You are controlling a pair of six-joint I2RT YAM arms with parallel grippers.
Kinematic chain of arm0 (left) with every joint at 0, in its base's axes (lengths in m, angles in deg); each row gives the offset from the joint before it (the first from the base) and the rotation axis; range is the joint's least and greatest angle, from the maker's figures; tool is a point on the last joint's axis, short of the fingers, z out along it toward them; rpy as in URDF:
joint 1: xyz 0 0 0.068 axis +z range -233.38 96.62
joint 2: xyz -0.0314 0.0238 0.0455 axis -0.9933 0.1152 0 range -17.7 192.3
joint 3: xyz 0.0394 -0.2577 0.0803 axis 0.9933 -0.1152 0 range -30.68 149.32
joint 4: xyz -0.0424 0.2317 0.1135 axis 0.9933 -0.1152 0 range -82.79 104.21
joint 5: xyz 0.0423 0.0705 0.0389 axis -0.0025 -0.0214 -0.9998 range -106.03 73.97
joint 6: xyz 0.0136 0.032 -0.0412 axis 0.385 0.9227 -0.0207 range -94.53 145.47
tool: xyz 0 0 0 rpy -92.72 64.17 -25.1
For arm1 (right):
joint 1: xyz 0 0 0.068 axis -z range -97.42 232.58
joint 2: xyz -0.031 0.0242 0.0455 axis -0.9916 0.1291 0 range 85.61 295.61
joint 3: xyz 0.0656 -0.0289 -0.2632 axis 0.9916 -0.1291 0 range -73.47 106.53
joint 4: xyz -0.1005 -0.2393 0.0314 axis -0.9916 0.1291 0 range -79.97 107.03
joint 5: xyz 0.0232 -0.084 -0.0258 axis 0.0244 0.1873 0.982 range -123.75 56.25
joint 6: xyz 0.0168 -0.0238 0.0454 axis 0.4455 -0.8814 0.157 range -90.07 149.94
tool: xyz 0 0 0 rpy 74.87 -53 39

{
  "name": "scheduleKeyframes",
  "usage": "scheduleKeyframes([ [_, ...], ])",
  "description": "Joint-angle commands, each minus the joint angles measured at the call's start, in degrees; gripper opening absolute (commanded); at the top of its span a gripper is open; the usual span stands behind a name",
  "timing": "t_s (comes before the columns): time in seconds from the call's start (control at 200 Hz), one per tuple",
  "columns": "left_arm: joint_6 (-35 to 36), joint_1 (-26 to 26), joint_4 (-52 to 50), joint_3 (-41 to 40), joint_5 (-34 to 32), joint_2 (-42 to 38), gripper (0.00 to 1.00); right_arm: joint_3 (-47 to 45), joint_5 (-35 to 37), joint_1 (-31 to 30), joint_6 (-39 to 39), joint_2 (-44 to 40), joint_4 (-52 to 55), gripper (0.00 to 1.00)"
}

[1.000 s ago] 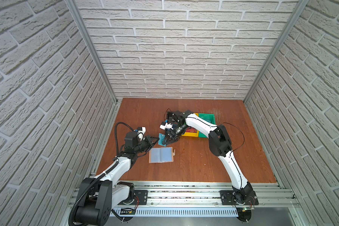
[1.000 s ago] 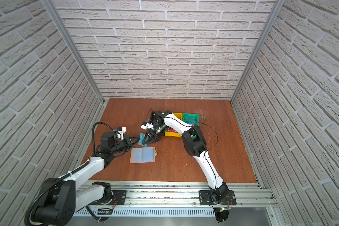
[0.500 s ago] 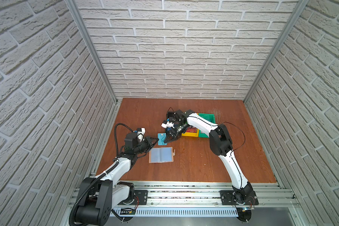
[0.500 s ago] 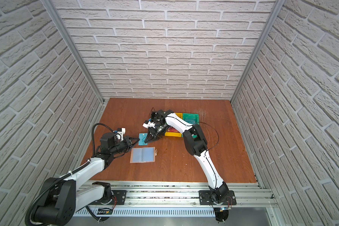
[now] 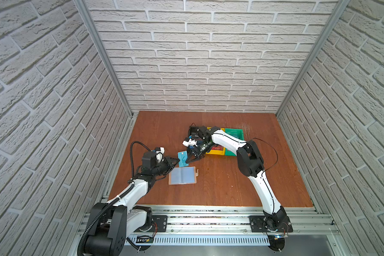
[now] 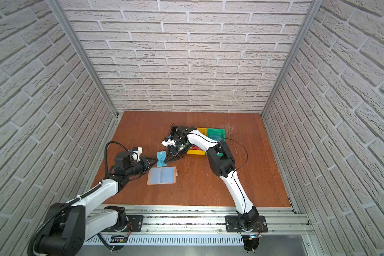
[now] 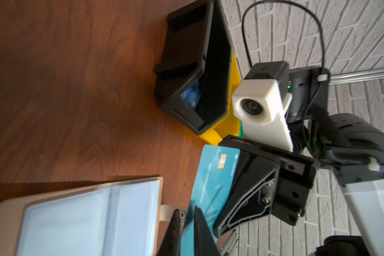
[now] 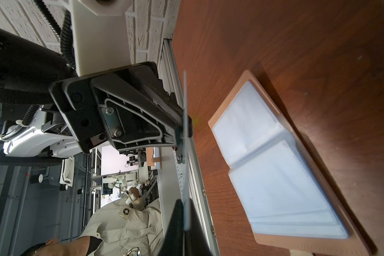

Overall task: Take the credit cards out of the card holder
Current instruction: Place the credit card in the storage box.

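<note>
Since the job is to empty the wallet, read the table (image 5: 231, 184) from big to small. The green bin (image 5: 238, 133), yellow bin (image 5: 213, 153) and black bin (image 7: 186, 55) stand side by side at the far side, evidently as drop places, for a red card (image 5: 217, 147) lies in the yellow one and a blue card (image 7: 191, 95) in the black one; the card holder (image 5: 182, 175) lies flat and spread open near your left arm, sleeves up, so cards can slide out; the sleeves that show look empty, though deeper leaves are hidden. The teal card (image 5: 182, 157) is held off the table, tilted, just beyond the holder and between both arms, which reads as a hand-over towards the bins; your right gripper (image 5: 187, 161) is clamped tight on one edge of it; your left gripper (image 5: 176, 160) has its jaws standing narrowly either side of the opposite edge, and whether they pinch or merely flank it you cannot tell; make sure of the release before pulling away, or the card may twist.
</note>
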Motion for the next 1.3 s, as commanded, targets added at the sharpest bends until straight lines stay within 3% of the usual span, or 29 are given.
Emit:
scheduleKeyframes([
  [0.0,3.26,0.47,-5.35,1.77,-1.72,-2.64,0.16,-3.2,1.92,-0.33,3.89,-6.81,-6.88,0.05],
  [0.325,6.2,3.86,-11.34,3.98,-1.7,-4.85,0.18,-16.2,18.25,4.81,19.7,-18.21,-21.01,0.05],
  [0.68,7.04,6.22,-8.08,4.71,1.62,-0.4,0.15,-33.73,37.88,13.17,39.2,-35.92,-38.7,0.05],
  [0.83,6.78,6.71,-6.3,4.45,2.79,1.01,0.14,-40.36,45.3,15.77,44.02,-43.2,-44.6,0.05],
  [1.095,6.99,7.26,-5.93,5.63,4.27,1.9,0.14,-42.34,52.49,16.58,45.09,-47.52,-40.89,0.06],
  [1.295,6.97,7.35,-6.17,5.43,4.32,1.66,0.14,-46.7,68.32,16.59,56.76,-49.89,-38.47,0.06],
])
